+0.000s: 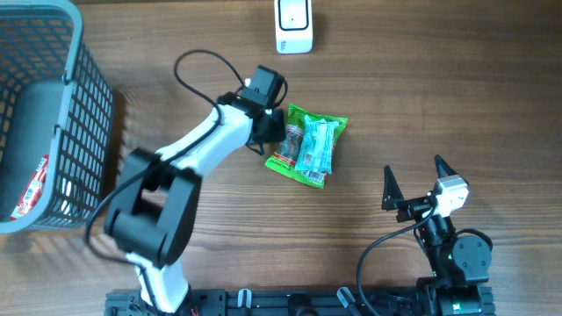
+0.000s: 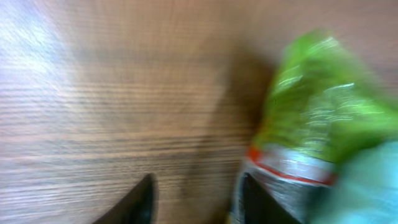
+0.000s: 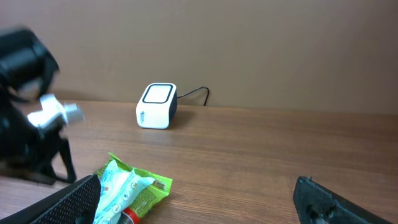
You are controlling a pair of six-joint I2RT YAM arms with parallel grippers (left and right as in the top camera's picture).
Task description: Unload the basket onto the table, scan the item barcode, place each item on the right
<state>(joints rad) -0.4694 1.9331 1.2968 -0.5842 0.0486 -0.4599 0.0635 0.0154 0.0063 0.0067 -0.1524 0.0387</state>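
A green snack packet (image 1: 292,151) with a light-blue packet (image 1: 316,147) lying on it rests on the wooden table; both also show in the right wrist view, the green packet (image 3: 151,194) under the blue one (image 3: 121,186). My left gripper (image 1: 269,139) sits at the packets' left edge. In the blurred left wrist view the left gripper (image 2: 196,202) is open, with bare wood between its fingers and the right finger beside the green packet (image 2: 311,118). The white barcode scanner (image 1: 294,25) stands at the far edge, also seen as the scanner (image 3: 157,106). My right gripper (image 1: 413,168) is wide open and empty near the front right.
A blue-grey plastic basket (image 1: 83,96) stands at the left edge of the table with a red-and-white item (image 1: 31,189) inside. The scanner's cable (image 3: 196,93) runs back toward the wall. Bare wood lies between the packets and the right gripper (image 3: 196,205).
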